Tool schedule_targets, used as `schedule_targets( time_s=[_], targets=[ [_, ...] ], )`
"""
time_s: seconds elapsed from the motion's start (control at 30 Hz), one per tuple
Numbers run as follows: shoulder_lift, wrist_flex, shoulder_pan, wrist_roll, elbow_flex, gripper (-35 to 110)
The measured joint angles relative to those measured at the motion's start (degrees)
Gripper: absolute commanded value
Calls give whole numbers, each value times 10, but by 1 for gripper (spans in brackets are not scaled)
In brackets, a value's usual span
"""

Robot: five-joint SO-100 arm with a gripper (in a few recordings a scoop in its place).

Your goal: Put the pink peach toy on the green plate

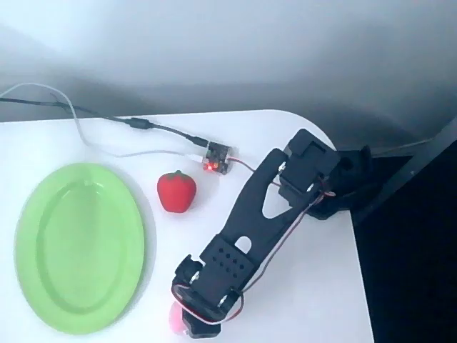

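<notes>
Arm (250, 229) stretched forward, end effector (187, 321) over peach toy (174, 319)

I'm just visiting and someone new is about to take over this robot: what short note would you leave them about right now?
Claw: low at the bottom edge of the overhead view, right over the pink peach toy; open or shut cannot be told, the arm hides it.
Pink peach toy: on the white table, right of the green plate, mostly hidden.
Green plate: nothing on it.
Red strawberry toy: beside the plate's upper right; leave it.
Done: arm has reached the peach.
Left: grip, lift, place on plate.
</notes>
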Motion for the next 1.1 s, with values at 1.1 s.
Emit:
schedule_targets(
  time_s=[1.1],
  targets=[
    [-225, -53, 333, -338, -342, 53]
  ],
)
